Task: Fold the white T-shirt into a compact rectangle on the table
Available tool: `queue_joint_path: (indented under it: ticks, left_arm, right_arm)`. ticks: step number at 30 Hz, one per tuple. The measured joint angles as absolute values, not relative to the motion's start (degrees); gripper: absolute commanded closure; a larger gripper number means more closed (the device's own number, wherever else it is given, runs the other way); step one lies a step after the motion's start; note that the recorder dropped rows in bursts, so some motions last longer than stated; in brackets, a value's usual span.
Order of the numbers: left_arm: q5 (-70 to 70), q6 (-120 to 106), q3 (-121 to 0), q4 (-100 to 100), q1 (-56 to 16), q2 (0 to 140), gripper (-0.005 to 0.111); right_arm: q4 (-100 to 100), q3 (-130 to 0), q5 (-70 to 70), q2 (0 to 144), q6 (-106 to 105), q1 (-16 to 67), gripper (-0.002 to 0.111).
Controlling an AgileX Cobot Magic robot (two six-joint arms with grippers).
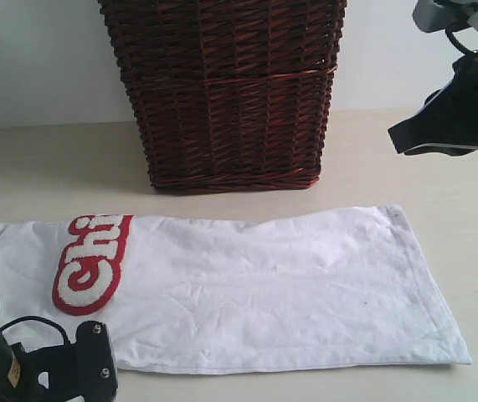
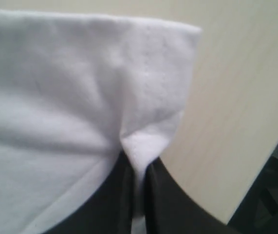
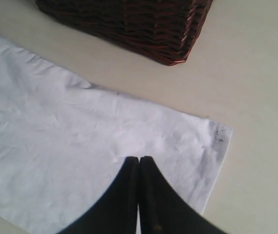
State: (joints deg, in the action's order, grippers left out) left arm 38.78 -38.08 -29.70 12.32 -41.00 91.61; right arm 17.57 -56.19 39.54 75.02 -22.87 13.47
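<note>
White T-shirt is laid flat as a long strip on the counter, just in front of a dark wicker basket, with red-outlined lettering near its left end. A pinch of its edge is clamped in the left claw. The right claw is held raised over the shirt's other end, fingers pressed together and nothing gripped.
</note>
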Motion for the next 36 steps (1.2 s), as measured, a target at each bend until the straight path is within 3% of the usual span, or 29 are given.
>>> queue_joint_path:
  ticks: [7,15,26,29,33,36]
  left_arm:
    - [48.55,-36.74,-35.69,9.55,-41.14,90.39,0.107]
    - [51.90,-36.11,-43.18,-9.71,-41.14,86.77,0.107]
    - [36.12,-36.11,-44.59,-30.69,-41.14,86.77,0.106]
    - [32.16,-36.11,-44.59,-32.60,-41.14,86.89,0.097]
    - [29.86,-36.11,-44.82,-33.99,-40.06,89.27,0.074]
    - [28.33,-33.63,-44.82,-35.54,-37.94,91.20,0.066]
  right_arm:
    - [18.64,-56.19,39.78,75.02,-23.31,13.47,0.108]
    - [19.33,-56.19,39.78,75.02,-23.82,13.47,0.108]
    - [19.77,-56.19,39.78,75.02,-23.82,13.47,0.108]
    - [19.87,-56.19,39.78,75.02,-23.92,13.47,0.108]
    - [20.21,-56.19,39.78,75.02,-23.90,13.47,0.108]
    - [20.21,-56.19,39.78,75.02,-23.90,13.47,0.108]
